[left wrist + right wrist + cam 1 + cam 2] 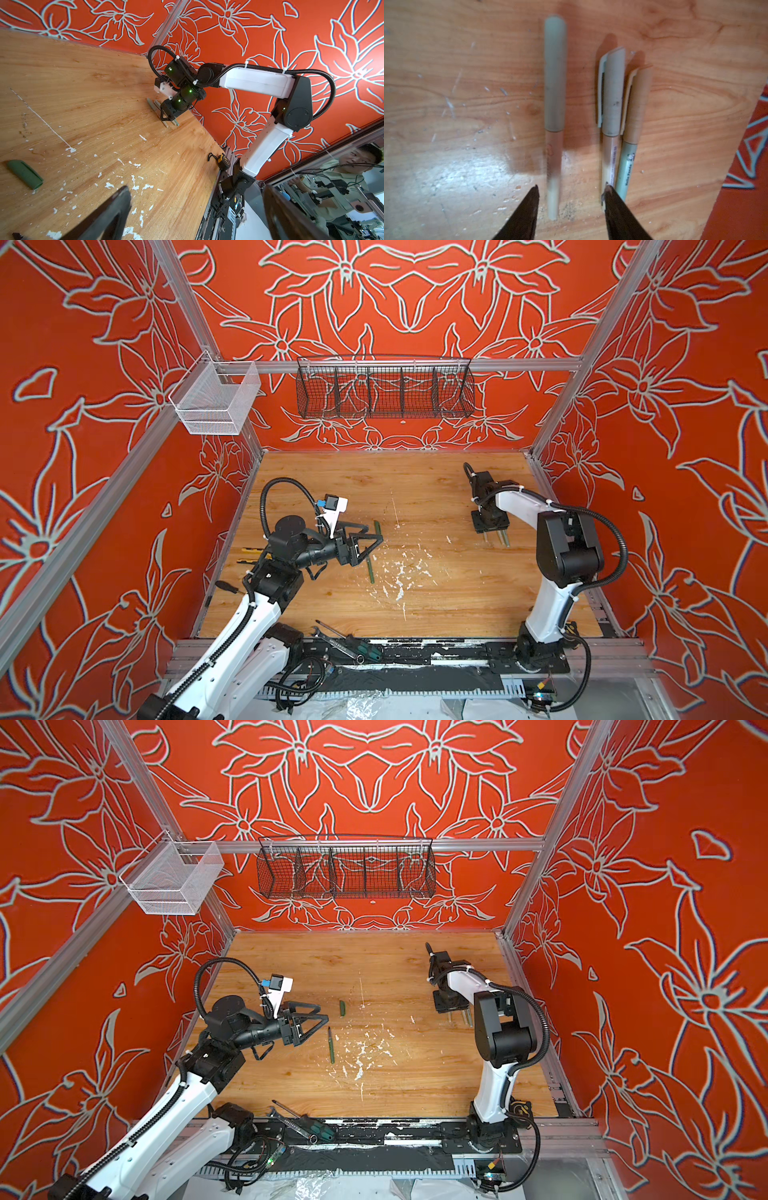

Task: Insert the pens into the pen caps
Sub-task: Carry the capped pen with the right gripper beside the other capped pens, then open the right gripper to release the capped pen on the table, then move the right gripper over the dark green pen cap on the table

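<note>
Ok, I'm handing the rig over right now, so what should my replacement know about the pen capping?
Left gripper: open and empty, beside the uncapped green pen and the dark green cap, which lie apart on the table.
Right gripper: open, low over a capped beige pen that lies on the table between its jaws, not gripped.
Done: three pens capped, that one plus a pale-capped pen and a beige-capped pen side by side next to it.
To do: put the green pen into the dark green cap.

Open worktop (374, 961) across middle and back, green pen (331, 1046) and dark cap (342, 1008) lying left of centre, three capped pens (612, 104) near the right wall (623, 1011)
</note>
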`<state>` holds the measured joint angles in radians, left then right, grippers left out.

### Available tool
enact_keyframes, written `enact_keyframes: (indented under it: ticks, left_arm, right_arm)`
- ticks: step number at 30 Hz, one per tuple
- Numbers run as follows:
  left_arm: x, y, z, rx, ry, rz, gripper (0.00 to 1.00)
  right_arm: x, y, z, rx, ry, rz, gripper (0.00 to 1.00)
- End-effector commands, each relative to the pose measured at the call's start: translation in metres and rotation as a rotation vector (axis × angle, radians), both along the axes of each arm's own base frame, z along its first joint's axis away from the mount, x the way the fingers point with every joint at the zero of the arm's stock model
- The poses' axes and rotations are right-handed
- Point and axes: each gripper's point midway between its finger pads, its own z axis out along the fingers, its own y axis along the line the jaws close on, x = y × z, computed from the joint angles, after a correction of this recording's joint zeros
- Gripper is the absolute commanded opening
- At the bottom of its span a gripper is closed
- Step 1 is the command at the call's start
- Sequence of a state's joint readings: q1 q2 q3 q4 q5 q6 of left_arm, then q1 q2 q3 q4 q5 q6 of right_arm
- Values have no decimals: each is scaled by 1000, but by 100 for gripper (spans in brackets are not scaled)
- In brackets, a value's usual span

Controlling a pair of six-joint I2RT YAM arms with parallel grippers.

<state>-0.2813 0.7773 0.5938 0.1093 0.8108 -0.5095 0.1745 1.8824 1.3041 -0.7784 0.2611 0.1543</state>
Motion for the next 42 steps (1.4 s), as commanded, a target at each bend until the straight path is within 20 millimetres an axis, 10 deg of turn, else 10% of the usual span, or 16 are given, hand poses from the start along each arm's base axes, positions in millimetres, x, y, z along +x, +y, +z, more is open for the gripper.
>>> enact_keyframes:
  ticks: [1, 7, 13, 27, 34, 42]
  left_arm:
    - [9, 5, 0, 18, -2, 54, 97]
    - [27, 29, -20, 99, 76, 249, 97]
    - [27, 64, -39, 200, 162, 450, 97]
    - [27, 99, -69, 289, 243, 631, 97]
    - [19, 111, -63, 317, 215, 666, 97]
    - [20, 122, -59, 303, 207, 725, 97]
  right_arm:
    - [-2, -3, 22, -44, -13, 21, 64]
    - [-5, 20, 58, -47, -83, 92, 90]
    - [-26, 115, 89, 185, -197, 259, 97]
    - [-92, 320, 26, 478, -138, 500, 90]
    - [-108, 376, 16, 515, -106, 554, 80]
    - [-126, 397, 2, 527, -64, 577, 77]
